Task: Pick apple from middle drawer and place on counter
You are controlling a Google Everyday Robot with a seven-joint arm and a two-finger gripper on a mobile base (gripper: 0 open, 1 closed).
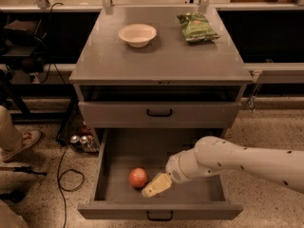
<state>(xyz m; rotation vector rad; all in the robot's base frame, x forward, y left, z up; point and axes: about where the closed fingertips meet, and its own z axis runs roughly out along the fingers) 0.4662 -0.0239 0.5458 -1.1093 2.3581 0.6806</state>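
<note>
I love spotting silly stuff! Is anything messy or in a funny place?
Nothing is spilled or broken. The funny bit: an apple lies loose in the open lower drawer, not on the counter. The gripper sits beside it.
</note>
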